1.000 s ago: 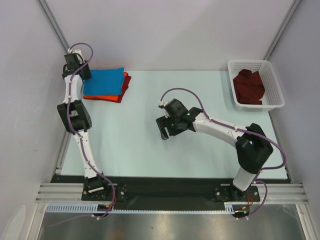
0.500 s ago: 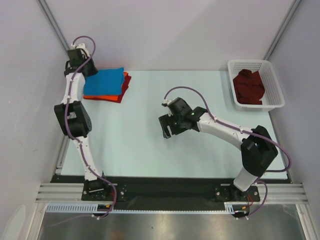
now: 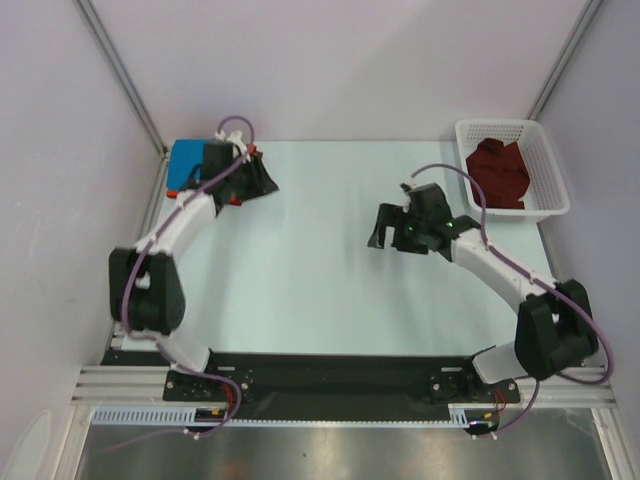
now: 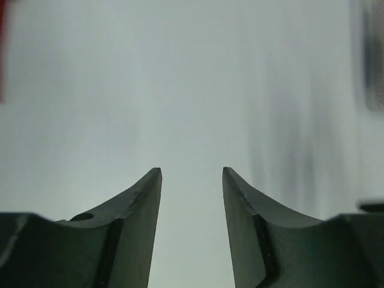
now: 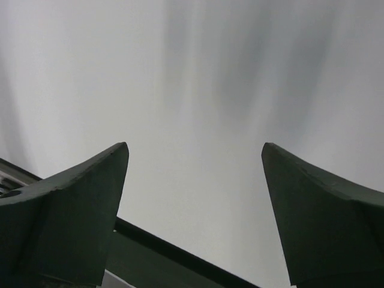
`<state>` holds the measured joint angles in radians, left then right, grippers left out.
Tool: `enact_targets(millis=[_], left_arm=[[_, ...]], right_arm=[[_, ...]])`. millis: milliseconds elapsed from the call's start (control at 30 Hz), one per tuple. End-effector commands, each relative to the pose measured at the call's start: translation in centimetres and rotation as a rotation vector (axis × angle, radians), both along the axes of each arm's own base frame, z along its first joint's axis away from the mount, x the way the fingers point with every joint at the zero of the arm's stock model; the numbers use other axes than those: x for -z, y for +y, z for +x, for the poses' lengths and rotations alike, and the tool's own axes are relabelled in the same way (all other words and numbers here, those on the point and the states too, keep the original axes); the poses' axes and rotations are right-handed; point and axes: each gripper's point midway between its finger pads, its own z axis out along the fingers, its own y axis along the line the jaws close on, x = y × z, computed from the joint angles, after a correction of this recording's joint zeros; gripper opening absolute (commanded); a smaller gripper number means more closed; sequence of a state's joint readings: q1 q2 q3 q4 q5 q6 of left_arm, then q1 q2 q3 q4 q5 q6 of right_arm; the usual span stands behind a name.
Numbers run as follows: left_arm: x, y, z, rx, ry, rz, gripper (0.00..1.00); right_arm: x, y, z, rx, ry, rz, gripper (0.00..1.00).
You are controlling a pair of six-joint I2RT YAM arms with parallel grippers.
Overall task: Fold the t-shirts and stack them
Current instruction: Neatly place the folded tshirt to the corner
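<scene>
T-shirts like these are light, limp cloth, we judge: they will sag and trail instead of holding a shape, so we would pinch a hem or a shoulder edge, one at each side, never the middle. Nearest us the table [image 3: 300, 285] runs pale between the two arms. Over its middle right the right gripper [image 3: 388, 230] hangs with its jaws spread wide and nothing between them; its wrist view shows tabletop and the table's dark front edge. Farther off, toward the far left corner, the left gripper [image 4: 191, 174] has its jaws partly apart, a clear gap between them and no cloth in it. It sits just beside the folded stack [image 3: 192, 180], where the blue t-shirt [image 3: 185, 158] lies on top and the edge of an orange t-shirt [image 3: 233, 201] peeps out beneath, the arm hiding much of the pile. At the far right corner stands the white lattice basket [image 3: 553, 172], and in it a maroon t-shirt [image 3: 498, 172], heaped and unfolded; whether one or several lie there we cannot tell. We take that heap for the work left, best lifted by a loose upper fold.
</scene>
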<state>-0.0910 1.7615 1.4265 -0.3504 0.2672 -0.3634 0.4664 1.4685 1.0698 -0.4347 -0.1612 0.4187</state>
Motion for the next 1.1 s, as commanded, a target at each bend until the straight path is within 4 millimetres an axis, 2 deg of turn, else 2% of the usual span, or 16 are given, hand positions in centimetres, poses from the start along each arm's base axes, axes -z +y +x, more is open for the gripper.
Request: enact_targets(millis=[0, 100, 167, 200, 233, 300, 333, 367, 433, 533, 567, 633, 767, 800, 867, 1067], left_arm=[[-4.3, -4.8, -6.2, 0.036, -0.088, -0.172, 0.51], [-5.4, -8.1, -12.1, 0.115, -0.15, -0.289, 0.67], [-3.1, -9.0, -15.6, 0.131, -0.116, -0.31, 0.71], [-5.1, -8.9, -17.3, 0.124, -0.17, -0.369, 0.72], [-5.0, -8.8, -18.2, 0.119, -0.178, -0.392, 0.8], [-3.3, -8.0, -20.3, 0.085, -0.167, -0.405, 0.82], [-4.9, -7.5, -21.3, 0.087, -0.234, -0.425, 0.83], [-3.7, -7.1, -21.9, 0.071, -0.231, -0.42, 0.83], [-5.4, -6.4, -23.1, 0.06, -0.324, -0.476, 0.88], [-3.9, -5.7, -24.4, 0.014, -0.337, -0.543, 0.91], [-4.8, -5.4, -25.1, 0.014, -0.385, -0.587, 0.92], [-2.6, -5.4, -25.8, -0.016, -0.345, -0.678, 0.96], [-0.2, -5.3, -27.7, -0.036, -0.314, -0.824, 0.99], [-0.6, -5.3, -28.0, -0.035, -0.31, -0.854, 0.99], [1.9, -5.4, -28.6, -0.041, -0.247, -0.853, 1.0], [4.2, -7.6, -30.3, 0.1, -0.153, -0.931, 1.0]], right_arm=[[-2.6, -2.4, 0.3, 0.133, -0.063, 0.165, 1.0], [-0.6, -5.3, -1.6, 0.222, -0.061, 0.179, 1.0], [-1.5, -5.4, -2.9, 0.217, -0.1, 0.237, 1.0], [-1.8, -5.2, -3.2, 0.216, -0.115, 0.271, 1.0], [-1.7, -5.2, -3.7, 0.208, -0.123, 0.293, 1.0], [-1.1, -5.0, -5.1, 0.187, -0.127, 0.344, 1.0], [-0.9, -4.9, -5.5, 0.187, -0.119, 0.375, 1.0], [0.4, -4.9, -6.7, 0.17, -0.079, 0.41, 1.0], [-0.4, -4.5, -7.3, 0.147, -0.108, 0.496, 1.0], [0.1, -3.6, -9.9, 0.065, -0.11, 0.642, 1.0], [-0.2, -3.0, -11.0, 0.055, -0.066, 0.73, 1.0], [0.3, -3.5, -12.1, 0.06, -0.132, 0.8, 1.0], [3.5, -4.7, -13.3, 0.17, -0.127, 0.802, 1.0], [5.7, -5.1, -13.9, 0.23, -0.044, 0.754, 1.0], [4.8, -5.4, -13.7, 0.238, -0.116, 0.745, 1.0], [8.4, -6.7, -14.4, 0.352, -0.026, 0.646, 1.0]])
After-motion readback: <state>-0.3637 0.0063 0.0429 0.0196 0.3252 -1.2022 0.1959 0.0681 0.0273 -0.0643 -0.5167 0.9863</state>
